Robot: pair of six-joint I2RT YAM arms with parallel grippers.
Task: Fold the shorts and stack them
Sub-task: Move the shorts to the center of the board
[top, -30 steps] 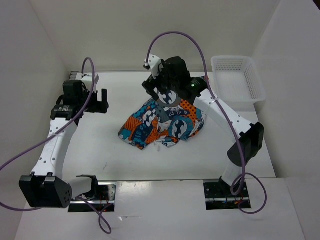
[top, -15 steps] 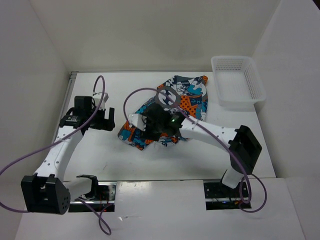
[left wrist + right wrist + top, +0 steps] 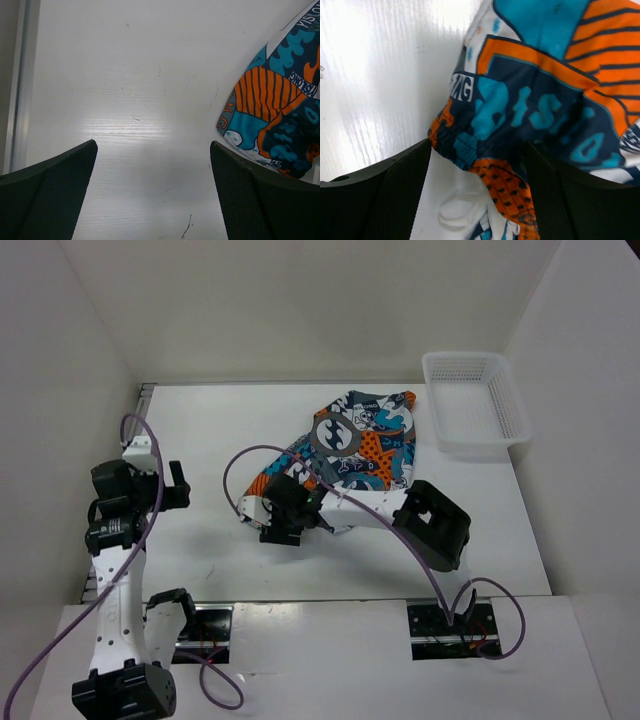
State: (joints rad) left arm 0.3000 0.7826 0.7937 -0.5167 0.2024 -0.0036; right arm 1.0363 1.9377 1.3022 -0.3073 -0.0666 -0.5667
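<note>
Since the next move looks like a pinch on the near corner, the relation that matters is the right gripper (image 3: pixel 477 150) against the shorts (image 3: pixel 360 445). Its jaws stand apart and straddle the near-left corner of the cloth. A bunched orange and teal hem sits between the fingers (image 3: pixel 395 195) and looks not yet clamped, so I call it unclosed with nothing held. From that hand the rest of the cloth runs away, far and to the right. The right arm is clearly the nearer one, already on the cloth. The left gripper (image 3: pixel 182 486) is spread wide and holds nothing, hovering over bare table (image 3: pixel 200 430). From that hand the shorts lie off to the right, apart from its fingertips, with only the striped orange edge showing at the right side of its wrist view. The shorts lie mostly flat but rumpled in mid-table. Their long axis is diagonal, from the corner at the right gripper up to the far-right end, which points towards the basket (image 3: pixel 470 443). That far end is close to the basket but not touching it. I can't tell waistband from leg ends. My read is that the fold is not yet made, and the corner would need carrying along that diagonal to the far end. The risk is pinching only one layer.
</note>
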